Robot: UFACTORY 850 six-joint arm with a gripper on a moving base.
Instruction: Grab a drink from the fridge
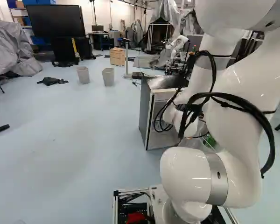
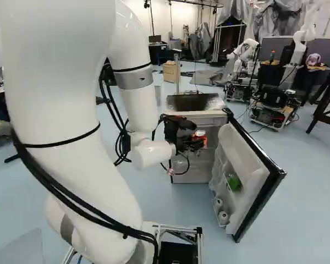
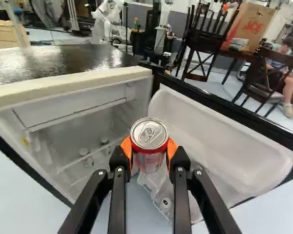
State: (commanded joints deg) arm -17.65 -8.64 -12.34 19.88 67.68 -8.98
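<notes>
Floor [image 1: 84, 135] spreads beneath the gripper [image 2: 200, 140], closed around a can [image 3: 149, 139] whose sides its pads [image 3: 127, 147] partly hide.

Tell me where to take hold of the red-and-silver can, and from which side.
Grip the can by its wall just below the rim, I'd say, coming in from the side, one finger on each flank. The wall is round and the lid faces up, uncovered; the gripper holds it that way.
</notes>
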